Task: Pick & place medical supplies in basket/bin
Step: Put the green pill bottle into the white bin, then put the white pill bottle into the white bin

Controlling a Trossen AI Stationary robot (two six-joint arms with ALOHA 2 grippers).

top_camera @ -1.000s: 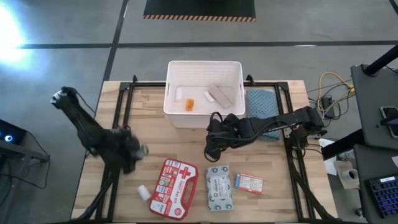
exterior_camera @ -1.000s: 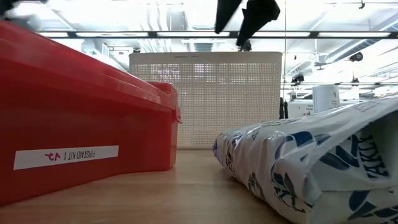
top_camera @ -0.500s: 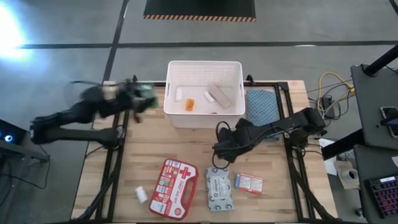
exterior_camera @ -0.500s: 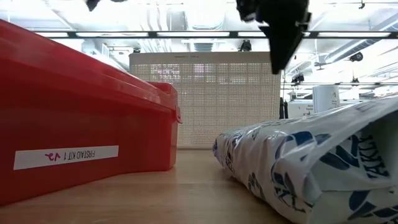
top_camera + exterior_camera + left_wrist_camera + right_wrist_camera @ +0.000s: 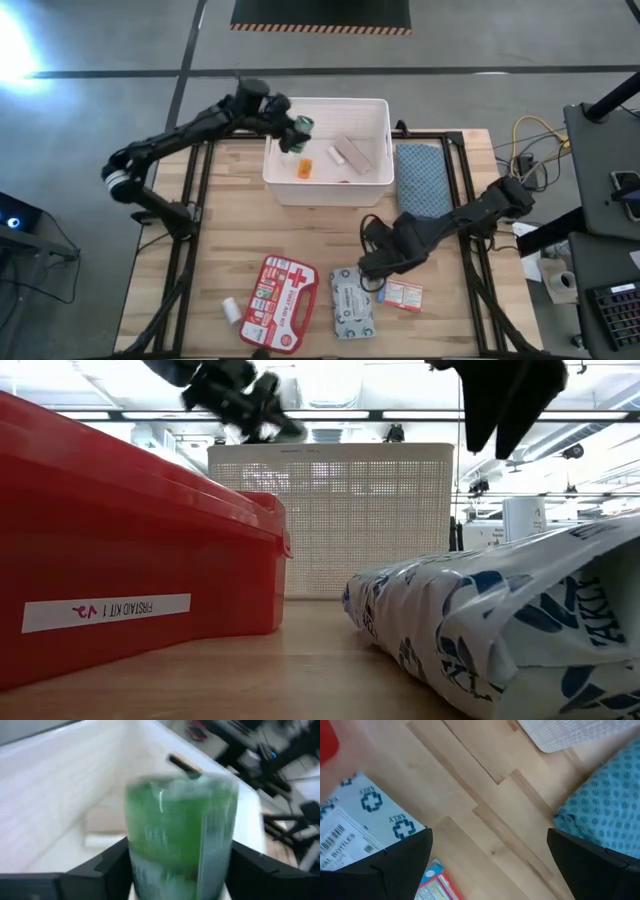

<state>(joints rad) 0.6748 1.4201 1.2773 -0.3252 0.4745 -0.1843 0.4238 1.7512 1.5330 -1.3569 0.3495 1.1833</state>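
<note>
My left gripper (image 5: 292,128) is opening to release the green bottle (image 5: 300,127) and hovers over the left part of the white bin (image 5: 327,101); it shows high in the low view (image 5: 250,400). A white roll (image 5: 288,152), an orange piece (image 5: 305,168) and a grey-white piece (image 5: 350,152) lie in the bin. My right gripper (image 5: 375,268) is open above the table between the wipes pack (image 5: 352,305) and the small red-white box (image 5: 405,294), touching nothing. The red first-aid case (image 5: 280,302) and another white roll (image 5: 231,311) lie flat near the table's near edge. My left gripper is releasing the green bottle from between its two fingers (image 5: 112,865), which stand on opposite sides of the bottle's body (image 5: 175,865). The bottle is lifted clear, above the inside of the bin.
A blue folded cloth (image 5: 422,180) lies to the right of the bin. Bare wood (image 5: 230,220) lies between the bin and the near supplies. In the low view the red case (image 5: 130,600) and wipes pack (image 5: 500,630) stand before the bin (image 5: 330,520).
My left gripper has carried the green bottle from the table's left-middle up and toward the far edge, then to the right over the bin's left part. My right gripper has moved from in front of the bin toward the near edge, over the wipes pack and small box.
</note>
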